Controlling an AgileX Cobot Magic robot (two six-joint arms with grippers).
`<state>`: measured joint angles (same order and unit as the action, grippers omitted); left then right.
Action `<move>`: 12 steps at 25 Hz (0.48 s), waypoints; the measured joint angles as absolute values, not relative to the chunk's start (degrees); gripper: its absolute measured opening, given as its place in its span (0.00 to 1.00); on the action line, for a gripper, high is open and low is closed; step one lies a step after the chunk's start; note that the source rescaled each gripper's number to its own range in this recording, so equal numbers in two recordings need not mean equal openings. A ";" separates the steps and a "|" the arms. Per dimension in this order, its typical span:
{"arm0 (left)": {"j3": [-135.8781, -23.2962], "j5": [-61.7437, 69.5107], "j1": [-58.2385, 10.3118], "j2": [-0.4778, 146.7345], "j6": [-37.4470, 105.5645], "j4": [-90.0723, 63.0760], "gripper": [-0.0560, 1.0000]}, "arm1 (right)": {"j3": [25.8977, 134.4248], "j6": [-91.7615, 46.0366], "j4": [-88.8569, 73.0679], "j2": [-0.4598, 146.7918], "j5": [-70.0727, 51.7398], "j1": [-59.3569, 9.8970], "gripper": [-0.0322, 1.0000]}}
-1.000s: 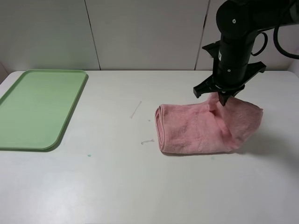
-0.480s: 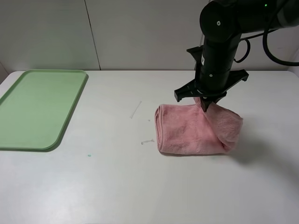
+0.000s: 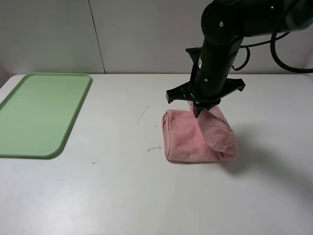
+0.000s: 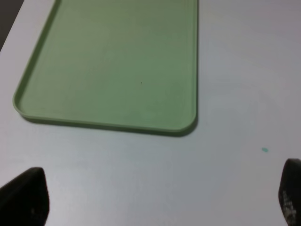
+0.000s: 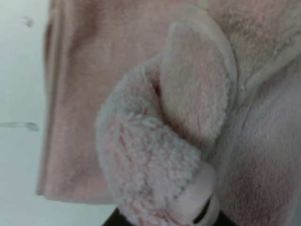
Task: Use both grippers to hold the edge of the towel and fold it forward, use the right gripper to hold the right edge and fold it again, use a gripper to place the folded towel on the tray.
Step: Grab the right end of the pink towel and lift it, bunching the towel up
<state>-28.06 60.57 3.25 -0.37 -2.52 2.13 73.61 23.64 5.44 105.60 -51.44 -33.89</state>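
Plain white tabletop (image 3: pixel 122 196) backed by pale wall panels (image 3: pixel 146 34), as seen from the high camera. Right of the middle, a soft pink terry-cloth towel (image 3: pixel 188 139), folded into a thick pad, its right edge (image 3: pixel 217 132) lifted and curled over toward the left. Pinched at the top of that raised flap by the bulky black right gripper (image 3: pixel 198 112), fingers pointing straight down and closed on the cloth, the rest of the pad spread below and to the left of them. Well apart to the left of those fingers, a flat light-green plastic tray (image 3: pixel 39 112) with rounded corners and a low rim. From the left wrist: same tray (image 4: pixel 113 70) lying ahead of the left gripper (image 4: pixel 157 197), clear of both dark fingertips (image 4: pixel 23 200), these spread wide apart and touching no object; a small green speck (image 4: pixel 265 150) on the table near one tip. From the right wrist: fluffy pink fold (image 5: pixel 141 155) bunched right against the fingers, a hemmed border (image 5: pixel 228 66) curling round it, dark finger ends barely showing beneath the cloth.
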 joint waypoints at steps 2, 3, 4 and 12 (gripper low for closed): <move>-28.06 60.57 3.25 -0.37 -2.52 2.13 0.98 | 73.61 23.64 4.86 105.60 -51.19 -33.93 0.09; -28.06 60.57 3.25 -0.37 -2.52 2.13 0.98 | 73.61 23.64 4.62 105.60 -51.19 -33.93 0.09; -28.06 60.57 3.25 -0.37 -2.52 2.13 0.98 | 73.61 23.64 4.33 105.60 -51.19 -33.93 0.09; -28.06 60.57 3.25 -0.37 -2.52 2.13 0.98 | 73.61 23.64 3.59 105.60 -50.94 -33.95 0.09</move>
<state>-28.06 60.57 3.25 -0.37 -2.52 2.13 73.61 23.64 3.59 105.60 -50.94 -33.95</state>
